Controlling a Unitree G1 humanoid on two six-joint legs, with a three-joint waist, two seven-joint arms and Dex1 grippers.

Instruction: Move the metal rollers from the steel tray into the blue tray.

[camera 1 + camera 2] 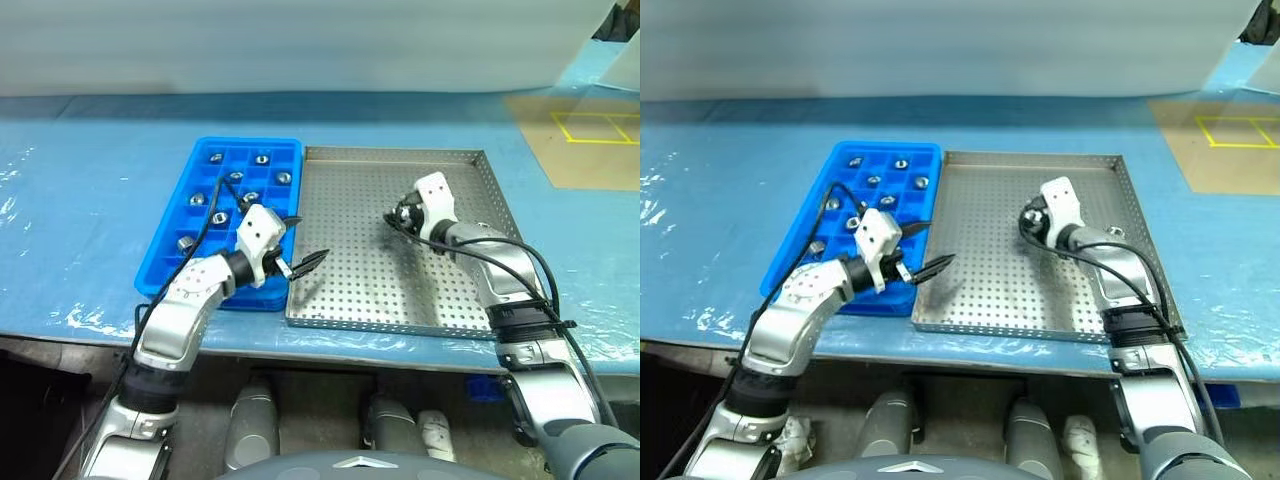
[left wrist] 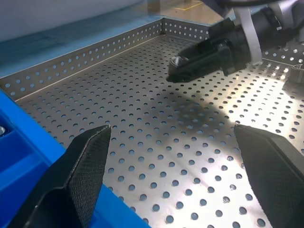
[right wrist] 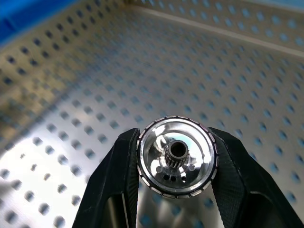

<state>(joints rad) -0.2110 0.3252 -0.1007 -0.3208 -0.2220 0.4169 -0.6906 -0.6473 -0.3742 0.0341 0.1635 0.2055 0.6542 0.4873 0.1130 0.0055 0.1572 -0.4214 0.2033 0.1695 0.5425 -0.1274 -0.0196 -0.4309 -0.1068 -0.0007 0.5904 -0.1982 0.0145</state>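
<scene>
One roller (image 3: 177, 157) is seen clamped in the right end effector (image 3: 177, 159) above the steel tray (image 1: 400, 290); eight others sit in the blue tray (image 1: 205, 270), beside the wide-open, empty left end effector (image 1: 300, 262).

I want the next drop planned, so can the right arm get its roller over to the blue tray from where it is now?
Probably yes. The right gripper is shut on a metal roller above the steel tray, with bare tray floor between it and the blue tray. The open left gripper at the trays' shared edge could crowd the nearest compartments.
</scene>
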